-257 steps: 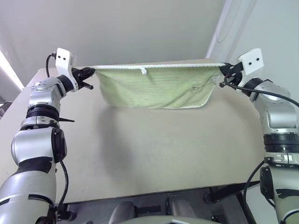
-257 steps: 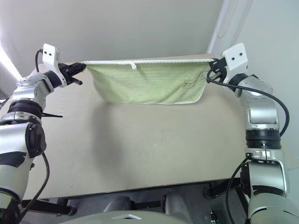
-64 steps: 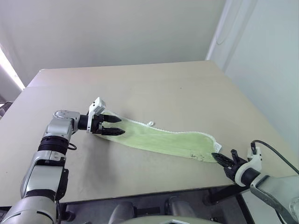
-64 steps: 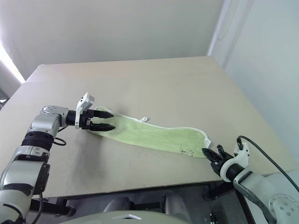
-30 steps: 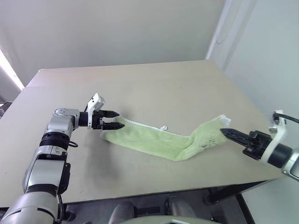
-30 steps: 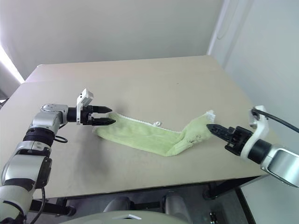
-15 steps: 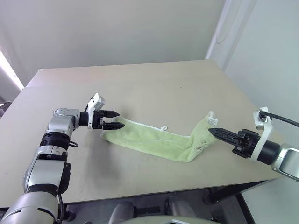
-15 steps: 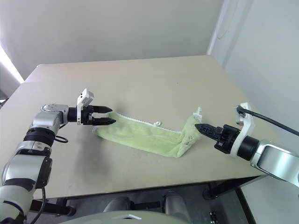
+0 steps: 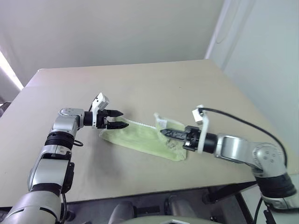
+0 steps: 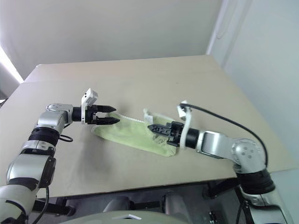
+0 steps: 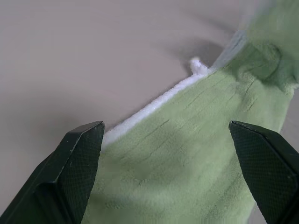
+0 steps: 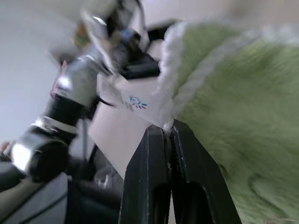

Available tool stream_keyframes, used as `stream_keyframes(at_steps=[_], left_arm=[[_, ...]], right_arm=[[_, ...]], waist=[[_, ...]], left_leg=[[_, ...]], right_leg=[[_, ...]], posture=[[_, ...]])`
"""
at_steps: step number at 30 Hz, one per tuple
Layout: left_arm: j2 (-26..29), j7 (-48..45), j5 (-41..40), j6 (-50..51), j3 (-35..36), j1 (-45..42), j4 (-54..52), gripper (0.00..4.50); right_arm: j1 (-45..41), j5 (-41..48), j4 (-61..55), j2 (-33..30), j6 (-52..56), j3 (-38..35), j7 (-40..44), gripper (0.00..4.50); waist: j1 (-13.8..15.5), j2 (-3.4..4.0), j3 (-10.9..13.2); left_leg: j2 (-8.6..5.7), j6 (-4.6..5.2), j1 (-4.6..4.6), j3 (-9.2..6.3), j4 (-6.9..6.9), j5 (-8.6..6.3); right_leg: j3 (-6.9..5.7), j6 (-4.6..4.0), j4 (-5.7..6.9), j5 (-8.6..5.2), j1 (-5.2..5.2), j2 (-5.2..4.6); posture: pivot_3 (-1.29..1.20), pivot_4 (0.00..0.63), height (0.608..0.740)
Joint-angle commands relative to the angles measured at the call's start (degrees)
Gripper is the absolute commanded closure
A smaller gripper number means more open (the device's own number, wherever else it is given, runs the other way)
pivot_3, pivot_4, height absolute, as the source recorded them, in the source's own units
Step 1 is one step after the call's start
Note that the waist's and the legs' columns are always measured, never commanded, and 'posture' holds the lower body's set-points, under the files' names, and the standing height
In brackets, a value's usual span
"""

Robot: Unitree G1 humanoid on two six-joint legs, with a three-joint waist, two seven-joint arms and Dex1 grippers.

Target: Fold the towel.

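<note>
Left eye view gives you the towel (image 9: 140, 136) lying mid-bench (image 9: 154, 88), its right end lifted and doubled toward the left. Your right end effector (image 9: 164, 132) is pinched tight on that end; your left end effector (image 9: 122, 119) gapes wide at the other.

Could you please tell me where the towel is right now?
The towel lies on the table between the arms: the open left gripper is at its left end, and the right gripper holds its right end lifted.
</note>
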Motion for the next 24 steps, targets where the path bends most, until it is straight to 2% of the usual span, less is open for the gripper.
stream_keyframes(at_steps=[1, 7, 15, 24], left_arm=[[0.62, -0.08, -0.44, 0.19, 1.03, -0.58, -1.67, 0.00], [0.51, 0.10, -0.40, 0.00, 1.03, -0.79, -1.45, 0.00], [0.56, 0.36, -0.36, 0.12, 1.10, -0.75, -1.50, 0.00], [0.94, 0.29, -0.61, 0.54, 1.30, -0.35, -2.22, 0.00]], right_arm=[[-2.59, -1.40, 1.72, 0.24, 0.21, -0.37, -0.43, 4.44], [-5.37, -6.67, 5.83, 3.28, 2.14, 1.13, 0.01, 4.44], [-6.09, -20.85, 4.69, 4.66, 6.22, 2.37, 7.21, 4.44], [-6.60, -24.43, 4.67, 9.17, 10.10, 1.89, 10.14, 4.44]], waist=[[0.01, 0.00, 0.00], [-0.32, -0.02, -0.01], [-0.48, -0.02, -0.01], [-0.44, -0.02, -0.01]], left_leg=[[-0.04, 0.00, -0.03, 0.04, 0.00, 0.00], [-0.12, 0.06, -0.01, 0.13, -0.03, -0.04], [-0.07, 0.06, 0.09, 0.10, 0.01, -0.03], [-0.07, 0.06, 0.08, 0.10, 0.01, -0.03]], right_leg=[[0.01, -0.11, -0.02, 0.09, -0.01, -0.06], [0.06, -0.02, -0.08, 0.05, 0.00, -0.18], [0.06, 0.11, 0.04, -0.05, 0.02, -0.07], [0.06, 0.12, 0.05, -0.03, 0.01, -0.07]], posture=[[0.00, 0.000, 0.740], [0.00, 0.000, 0.740], [0.00, 0.000, 0.740], [0.00, 0.000, 0.740]])
